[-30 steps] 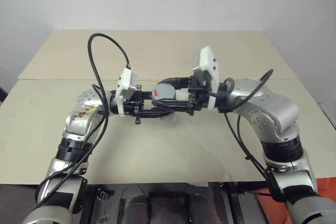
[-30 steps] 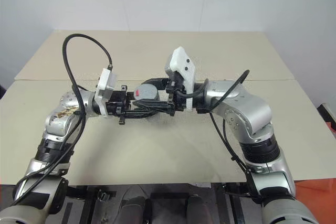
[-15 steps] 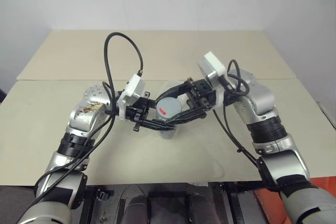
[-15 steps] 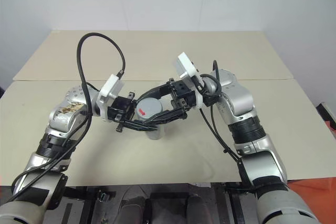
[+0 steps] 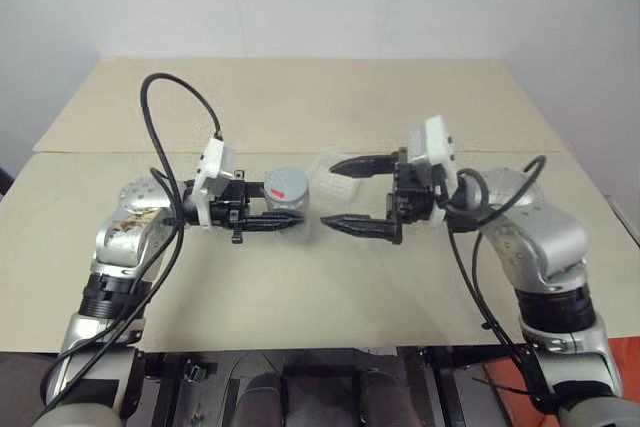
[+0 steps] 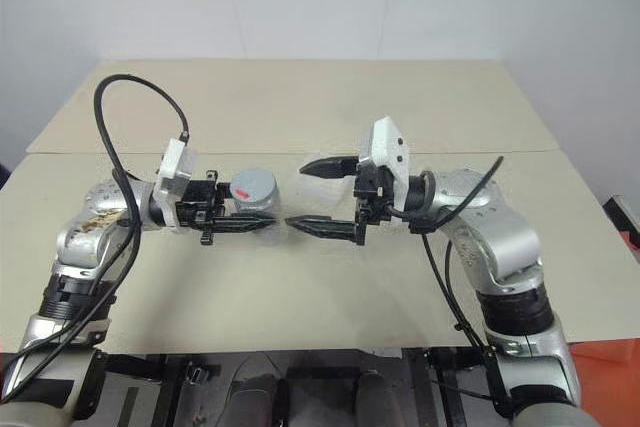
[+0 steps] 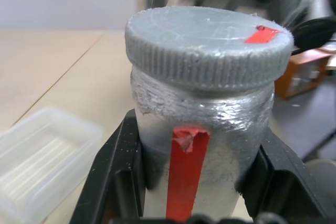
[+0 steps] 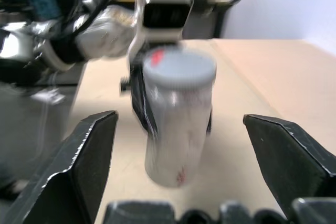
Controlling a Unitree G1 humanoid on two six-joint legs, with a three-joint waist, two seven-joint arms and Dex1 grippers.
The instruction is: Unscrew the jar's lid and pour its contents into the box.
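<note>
Released from the lid (image 5: 290, 183) a second ago, the right gripper (image 5: 347, 193) is now seen drawn back toward the robot's right, its two black fingers spread wide and nothing held between them. The jar (image 7: 197, 145) is clamped by its body in the closed left gripper (image 5: 292, 218), held upright well above the surface (image 5: 330, 287), the grey lid seated on top with its red mark showing. The jar's long axis is kept vertical, while both grippers are pointed level at each other from opposite sides. The open fingers are left just beside the jar, level with the lid and a little apart from it, so the right arm is judged the one placed to take the lid for another turn; whether the thread is loosened cannot be told. The box (image 5: 340, 179) is seen on the surface just behind the gap between the two grippers, near the jar, and the contents cannot be made out through the label.
</note>
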